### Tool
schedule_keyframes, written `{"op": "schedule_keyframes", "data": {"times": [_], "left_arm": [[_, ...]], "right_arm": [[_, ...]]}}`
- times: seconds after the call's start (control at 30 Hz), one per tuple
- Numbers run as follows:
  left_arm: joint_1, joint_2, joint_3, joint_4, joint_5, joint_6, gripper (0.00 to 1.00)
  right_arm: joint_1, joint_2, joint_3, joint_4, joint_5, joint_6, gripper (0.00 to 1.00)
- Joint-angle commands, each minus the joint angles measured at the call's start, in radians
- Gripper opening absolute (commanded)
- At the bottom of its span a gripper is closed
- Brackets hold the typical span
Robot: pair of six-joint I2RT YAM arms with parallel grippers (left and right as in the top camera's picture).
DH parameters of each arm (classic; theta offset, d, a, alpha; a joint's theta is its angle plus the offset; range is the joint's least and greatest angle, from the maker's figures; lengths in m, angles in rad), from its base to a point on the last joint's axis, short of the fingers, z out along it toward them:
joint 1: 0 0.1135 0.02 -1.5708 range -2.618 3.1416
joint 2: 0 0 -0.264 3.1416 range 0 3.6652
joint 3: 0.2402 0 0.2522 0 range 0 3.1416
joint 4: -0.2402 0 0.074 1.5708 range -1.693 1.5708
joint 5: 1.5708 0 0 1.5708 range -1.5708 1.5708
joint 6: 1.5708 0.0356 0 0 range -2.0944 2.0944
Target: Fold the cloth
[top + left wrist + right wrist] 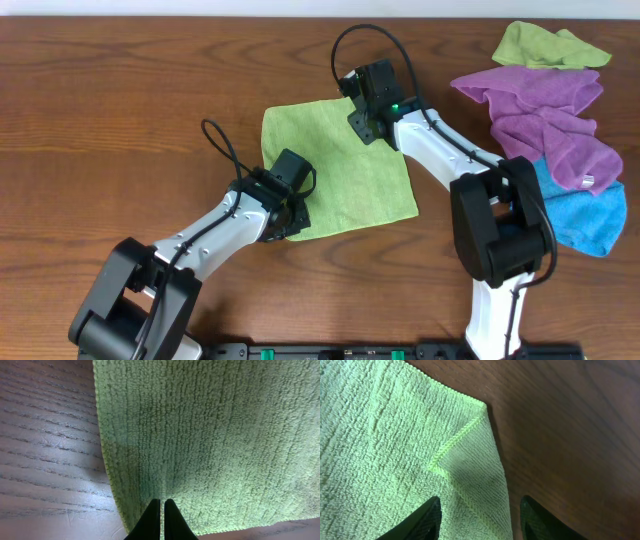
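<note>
The cloth (340,170) lies flat on the wooden table, bright lime green and nearly square. My left gripper (290,222) is at its near-left corner. In the left wrist view its fingers (162,504) are shut together on the cloth (210,435) just inside that corner. My right gripper (364,126) hovers at the far-right corner. In the right wrist view it (480,505) stands open, its jaws astride the cloth (385,435) edge, where a small triangle of the corner is turned over. One finger is above the cloth and the other above bare wood.
At the back right lies a pile of other cloths: a duller olive-green one (545,45), a crumpled purple one (545,110) and a blue one (590,215) by the table's right edge. The right arm's base (500,230) stands at the table's front edge.
</note>
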Motion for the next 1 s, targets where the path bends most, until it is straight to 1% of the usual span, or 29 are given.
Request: {"op": "schedule_keyframes", "data": {"times": [0.0,0.2,0.27,0.4,0.6,0.67,0.8,0.83,0.9,0.97], "left_arm": [[0.002,-0.017,-0.005,0.000,-0.019,-0.006,0.06],[0.002,-0.017,-0.005,0.000,-0.019,-0.006,0.06],[0.002,-0.017,-0.005,0.000,-0.019,-0.006,0.06],[0.002,-0.017,-0.005,0.000,-0.019,-0.005,0.06],[0.002,-0.017,-0.005,-0.001,-0.019,-0.005,0.06],[0.002,-0.017,-0.005,-0.003,-0.020,-0.005,0.06],[0.002,-0.017,-0.008,-0.004,-0.019,-0.004,0.06],[0.002,-0.017,-0.010,-0.005,-0.020,-0.004,0.06],[0.002,-0.017,-0.014,-0.004,-0.020,-0.005,0.06],[0.002,-0.017,-0.016,-0.004,-0.020,-0.005,0.06]], "right_arm": [[0.010,0.034,0.000,-0.013,0.007,-0.012,0.49],[0.010,0.056,0.000,0.017,0.011,-0.018,0.47],[0.010,0.063,0.000,0.019,0.012,-0.020,0.44],[0.010,0.076,0.000,0.040,0.050,-0.019,0.36],[0.005,0.076,0.000,0.080,0.117,-0.014,0.09],[0.003,0.076,0.000,0.090,0.138,-0.002,0.05],[-0.017,0.076,0.000,0.122,0.183,0.056,0.04],[-0.027,0.076,0.000,0.126,0.192,0.084,0.07],[-0.054,0.076,0.000,0.124,0.192,0.137,0.09],[-0.087,0.076,0.000,0.119,0.191,0.201,0.14]]}}
